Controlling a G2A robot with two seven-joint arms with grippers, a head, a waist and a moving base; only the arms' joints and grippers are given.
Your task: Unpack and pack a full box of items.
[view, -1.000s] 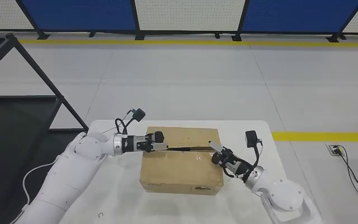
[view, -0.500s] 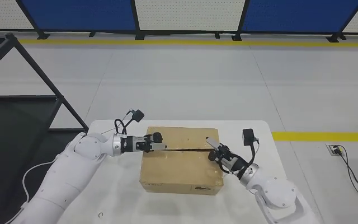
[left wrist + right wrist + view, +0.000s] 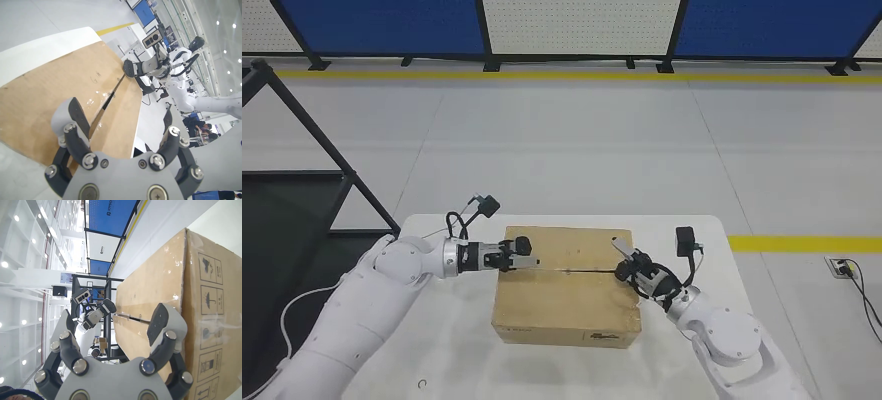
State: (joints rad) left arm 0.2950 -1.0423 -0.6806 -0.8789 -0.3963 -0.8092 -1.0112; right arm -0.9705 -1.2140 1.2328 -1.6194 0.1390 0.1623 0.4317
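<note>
Left jaws are spread wide and hold nothing. One finger point(image 3: 77, 115) sits right at the near end of the crack point(image 3: 111, 96) between the two top flaps of the box point(image 3: 56, 85). The other finger is up in the air above the top of the box. Right jaws are wide open and empty too, with one finger point(image 3: 158, 325) at the far end of that same crack. So the box lies between the two sets of jaws, its flaps down, on the white surface point(image 3: 662, 225) below them.

I worry about a few things. A finger could slip off the thin flap edge and poke down into the box. If one arm pushes harder than the other, I think the box will slide or turn on the surface. Bits of shiny tape point(image 3: 194, 243) beside the right jaws might hold a flap down, and then the card could bend or rip.

I cannot tell if either fingertip is under a flap or just on top. The crack is dark, so I cannot see what is inside.
</note>
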